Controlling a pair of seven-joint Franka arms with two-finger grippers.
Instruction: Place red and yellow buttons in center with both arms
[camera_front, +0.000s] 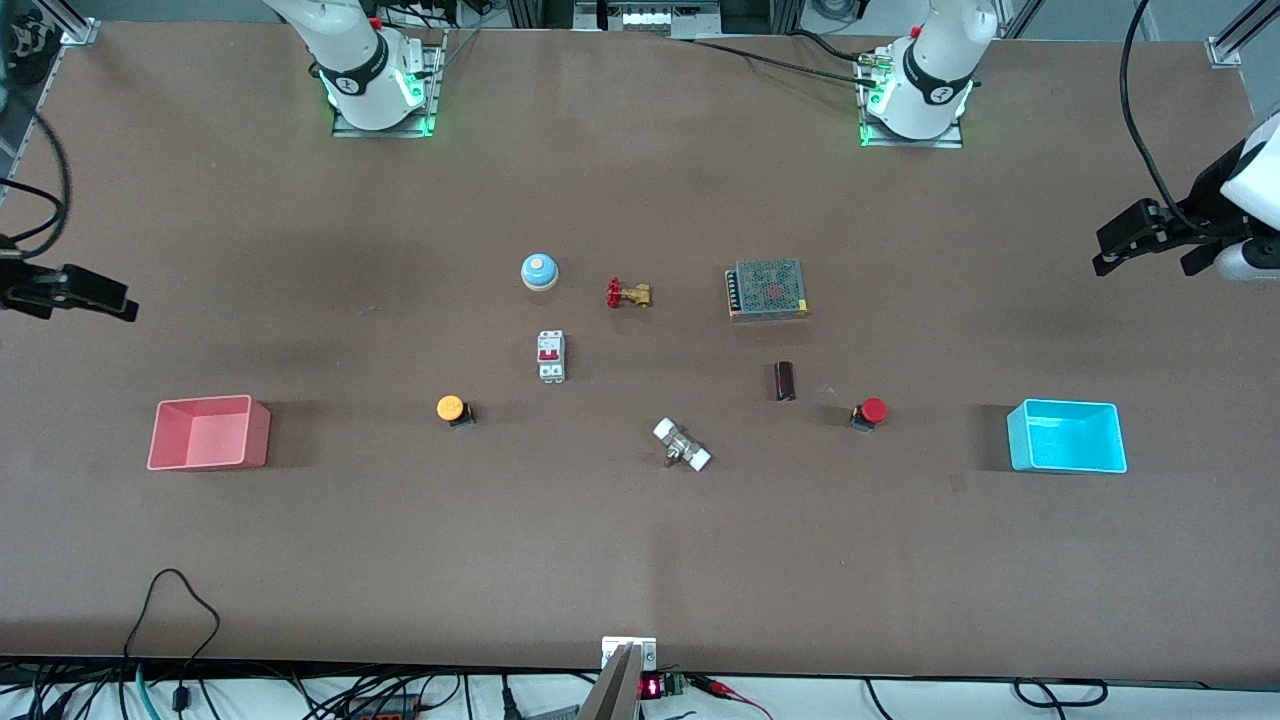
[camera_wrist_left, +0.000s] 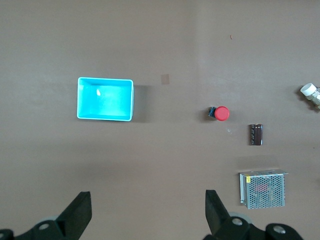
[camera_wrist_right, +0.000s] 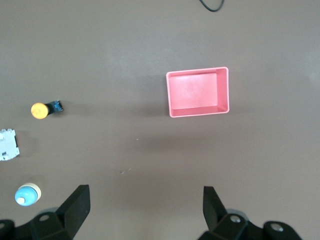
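Gaping empty, left pincer and right pincer overhang matte tabletop; round-capped red button and yellow button sit apart.

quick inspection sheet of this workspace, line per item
surface: brown table, no markings
job's things: yellow button toward the right arm's end, red button toward the left arm's end, both lying apart
clutter: pink bin, cyan bin, bell, valve, breaker, power supply
grippers: left gripper and right gripper open, empty, waiting at the table ends
cables: bundles along the front edge
surroundings: frame posts and equipment behind the table, white bench in front
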